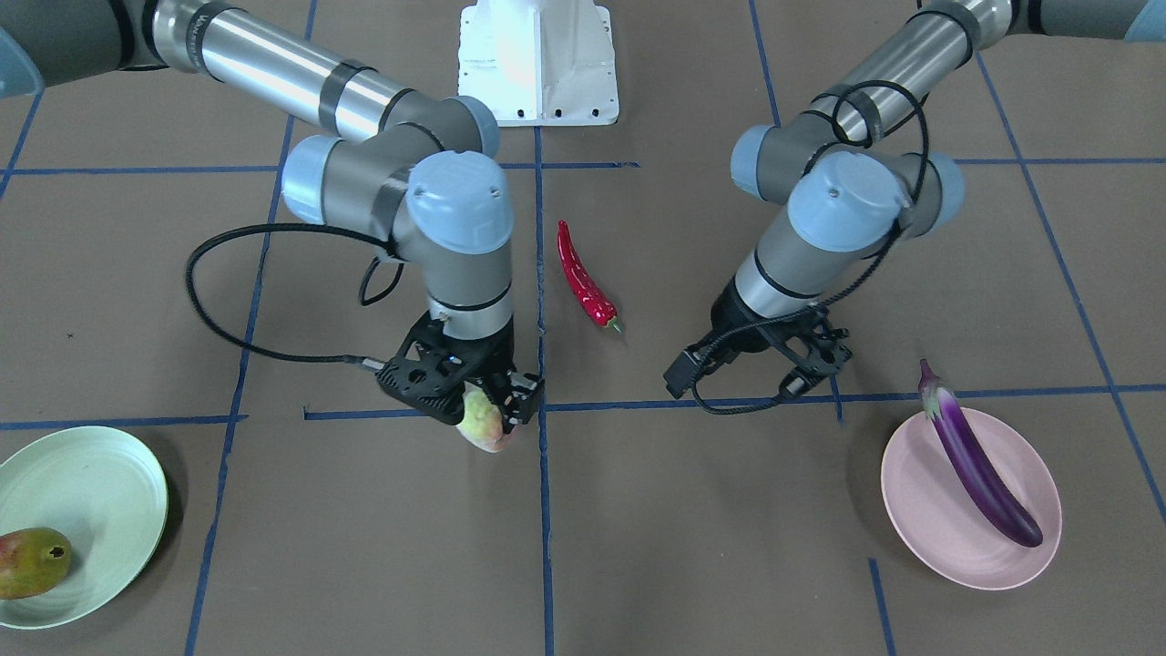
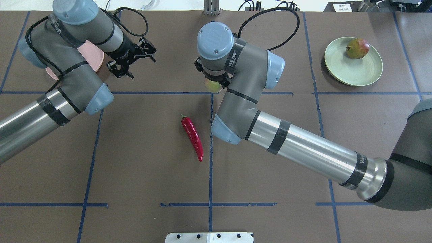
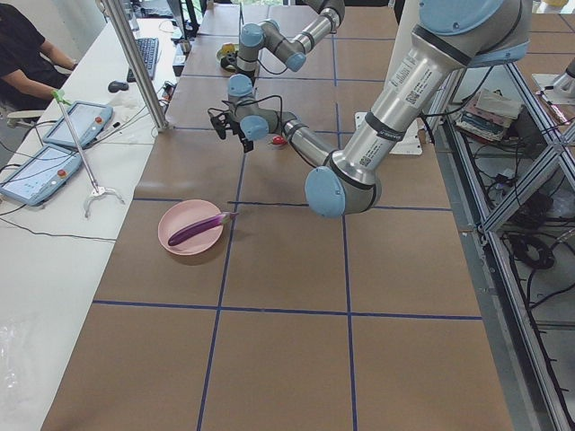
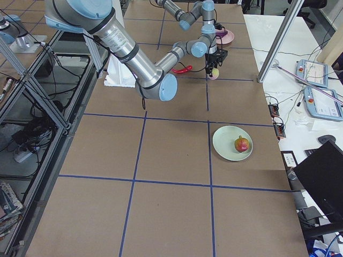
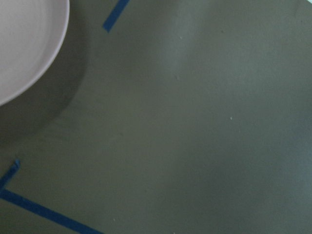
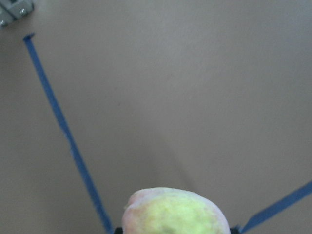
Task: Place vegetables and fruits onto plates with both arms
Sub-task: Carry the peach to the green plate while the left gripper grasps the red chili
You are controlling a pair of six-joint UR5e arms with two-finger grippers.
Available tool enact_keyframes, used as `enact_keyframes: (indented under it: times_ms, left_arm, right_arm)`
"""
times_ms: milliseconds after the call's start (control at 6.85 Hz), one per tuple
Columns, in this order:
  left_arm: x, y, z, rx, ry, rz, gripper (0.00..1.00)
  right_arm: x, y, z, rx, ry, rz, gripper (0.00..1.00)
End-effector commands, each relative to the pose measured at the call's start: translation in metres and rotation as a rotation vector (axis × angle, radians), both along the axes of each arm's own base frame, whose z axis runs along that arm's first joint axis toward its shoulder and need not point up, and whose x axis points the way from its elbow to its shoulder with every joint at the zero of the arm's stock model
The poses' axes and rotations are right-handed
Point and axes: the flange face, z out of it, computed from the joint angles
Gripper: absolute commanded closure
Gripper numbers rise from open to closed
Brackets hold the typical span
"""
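My right gripper point(image 1: 496, 415) is shut on the pale yellow-green fruit point(image 1: 481, 426), holding it by the middle tape cross; the fruit also shows in the right wrist view point(image 6: 175, 212) and the overhead view point(image 2: 213, 86). My left gripper point(image 1: 813, 364) is open and empty, just beside the pink plate point(image 1: 938, 533), whose rim shows in the left wrist view point(image 5: 24, 44). The purple eggplant point(image 1: 979, 465) lies across that plate. The dark red fruit point(image 1: 32, 563) sits on the mint green plate point(image 1: 91, 483). The red chili point(image 1: 583, 278) lies on the table between the arms.
The white base block point(image 1: 537, 64) stands at the robot's edge of the table. Blue tape lines grid the brown table. An operators' bench with tablets point(image 3: 76, 121), a metal post point(image 3: 135, 63) and a seated person point(image 3: 22, 49) runs along the far side.
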Motion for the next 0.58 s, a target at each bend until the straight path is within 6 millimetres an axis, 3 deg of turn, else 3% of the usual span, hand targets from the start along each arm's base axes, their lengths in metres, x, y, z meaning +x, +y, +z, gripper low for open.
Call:
enact_keyframes:
  times_ms: [0,146,292,438]
  left_arm:
    - [0.04,0.036,-0.011,-0.035,0.002,0.0,0.0]
    - [0.052,0.046,-0.011,-0.035,-0.026,0.002,0.0]
    - [0.064,0.059,-0.027,-0.025,-0.029,0.012,0.0]
    - [0.078,0.071,-0.031,-0.03,-0.04,0.023,0.0]
  right_arm:
    - [0.113,-0.064,0.078,0.065,0.086,-0.107,1.0]
    - [0.181,-0.088,0.128,0.094,0.123,-0.194,1.0]
    - [0.227,-0.098,0.169,0.12,0.174,-0.248,1.0]
    - [0.258,-0.097,0.216,0.108,0.216,-0.289,1.0]
